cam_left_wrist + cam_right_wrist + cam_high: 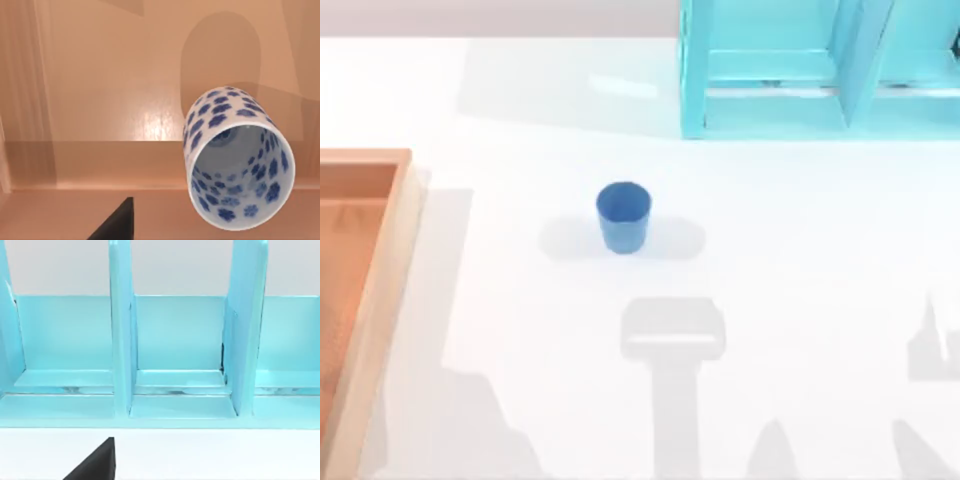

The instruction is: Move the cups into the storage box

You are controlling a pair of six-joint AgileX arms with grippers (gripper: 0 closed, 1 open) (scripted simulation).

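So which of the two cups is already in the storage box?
The white cup with blue flowers, seen over the storage box's wooden floor. The plain blue cup stands upright on the white table.

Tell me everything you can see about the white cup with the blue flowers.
The floral cup is a small handleless cylinder, glossy white like glazed ceramic, dotted with blue flower prints outside and inside. In the left wrist view its open mouth faces the camera, leaning to one side, and it looks empty. Behind it is the orange-brown wooden floor of the storage box; its shadow falls there. Whether it rests there or is tipped over I cannot tell.
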